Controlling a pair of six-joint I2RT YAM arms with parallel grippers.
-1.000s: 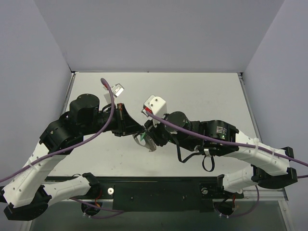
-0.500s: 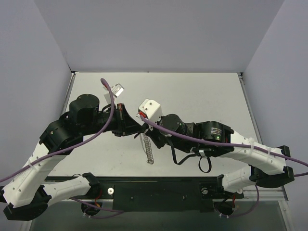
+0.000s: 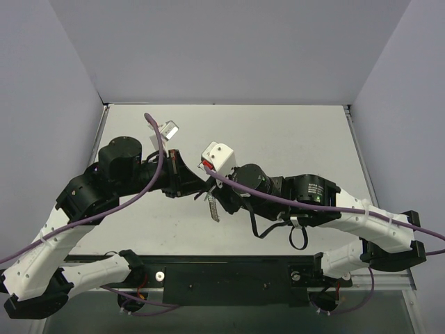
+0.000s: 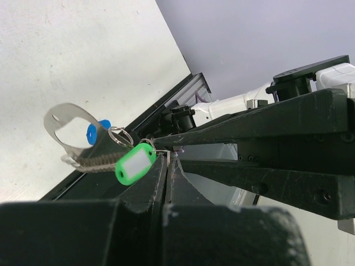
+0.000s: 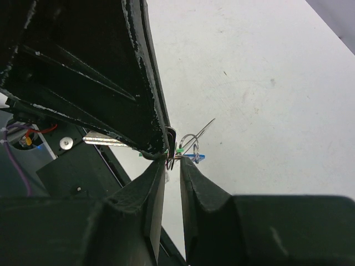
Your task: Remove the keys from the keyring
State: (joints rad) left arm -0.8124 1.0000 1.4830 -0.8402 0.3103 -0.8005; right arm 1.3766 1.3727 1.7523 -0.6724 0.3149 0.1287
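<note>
My left gripper [image 3: 204,188] is shut on a thin silver piece of the keyring [image 3: 213,207], which hangs below its tips above the table. In the left wrist view the silver oval loop [image 4: 68,125], coiled chain [image 4: 95,164], blue tag [image 4: 95,132], green tag [image 4: 135,162] and small rings [image 4: 120,136] dangle left of my left gripper [image 4: 168,159]. My right gripper [image 5: 173,162] is narrowly open, its fingertips on either side of the small rings [image 5: 188,143] right at the left gripper's tips. A thin silver sliver [image 5: 203,127] may be a key; I cannot tell the keys apart.
The white table [image 3: 292,132] lies below both arms, with grey walls behind and at the sides. The black base rail [image 3: 229,275] runs along the near edge. A purple cable [image 3: 154,149] loops over the left arm.
My right gripper has barely moved, still at the left gripper's tips. The keyring, spread out a second ago, now hangs straight down and a little higher.
</note>
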